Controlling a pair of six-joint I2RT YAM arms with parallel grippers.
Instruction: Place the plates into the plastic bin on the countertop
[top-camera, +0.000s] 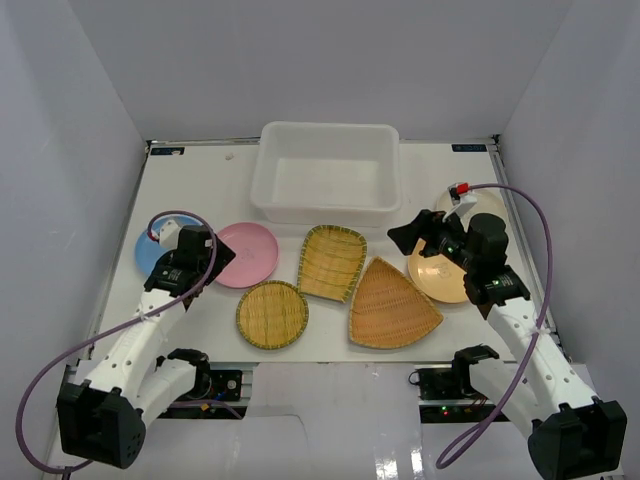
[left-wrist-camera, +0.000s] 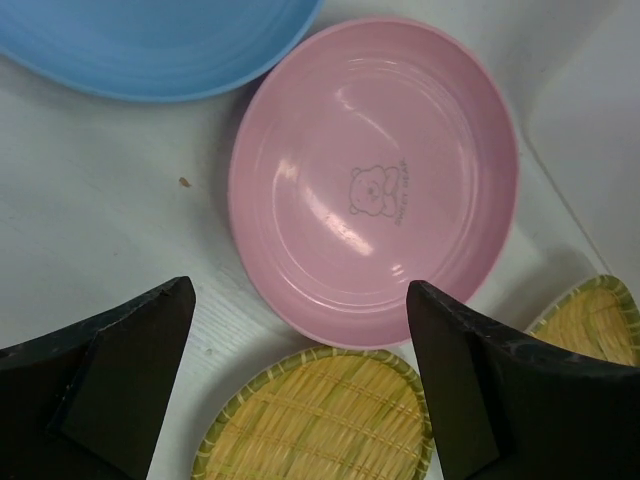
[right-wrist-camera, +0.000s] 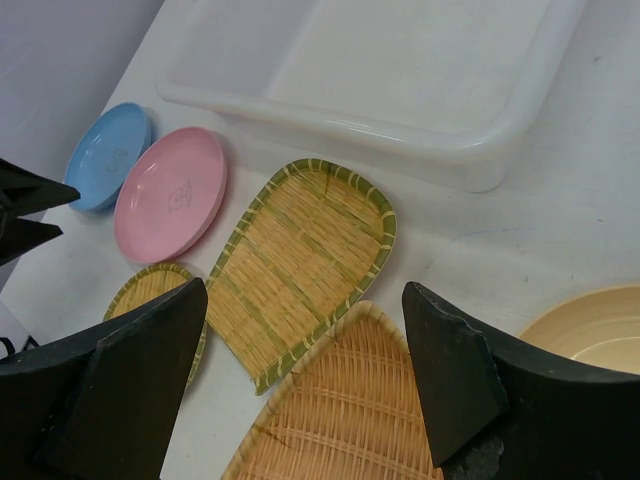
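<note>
The empty plastic bin (top-camera: 326, 214) stands at the back centre. In front of it lie a blue plate (top-camera: 143, 252), a pink plate (top-camera: 250, 253), a round bamboo tray (top-camera: 272, 314), a rectangular bamboo tray (top-camera: 332, 261), a fan-shaped bamboo tray (top-camera: 390, 305), a yellow-orange plate (top-camera: 432, 278) and a cream plate (top-camera: 486, 203). My left gripper (left-wrist-camera: 300, 380) is open and empty above the near edge of the pink plate (left-wrist-camera: 375, 180) and the round tray (left-wrist-camera: 320, 415). My right gripper (right-wrist-camera: 305, 390) is open and empty above the fan-shaped tray (right-wrist-camera: 345, 410).
Pale grey walls close in the countertop (top-camera: 200, 180) on three sides. The right arm covers part of the cream and yellow-orange plates. The left wrist hides part of the blue plate. A purple cable (top-camera: 545, 260) loops off each arm.
</note>
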